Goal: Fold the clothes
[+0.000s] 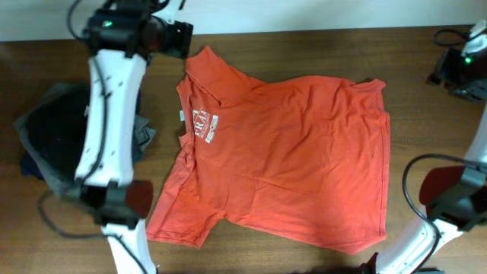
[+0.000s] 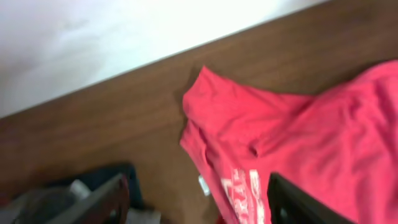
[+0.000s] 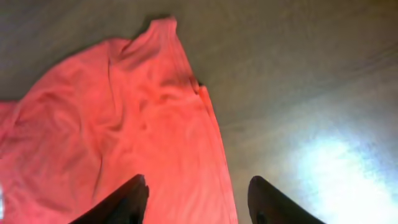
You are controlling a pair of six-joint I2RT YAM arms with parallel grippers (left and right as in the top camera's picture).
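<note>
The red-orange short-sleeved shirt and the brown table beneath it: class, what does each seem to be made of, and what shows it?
Red-orange short-sleeved shirt: soft matte fabric, probably cotton; it lies in limp creases. Brown table: wood or wood-look laminate, smooth, slightly glossy; grain streaks and a light glare show.

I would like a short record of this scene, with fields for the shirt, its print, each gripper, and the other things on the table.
shirt: red-orange shirt, spread on the table, wrinkled, not yet folded
print: white lettering, facing up
left gripper: open, holds nothing
right gripper: open, holds nothing
other: dark garments piled beside the shirt
</note>
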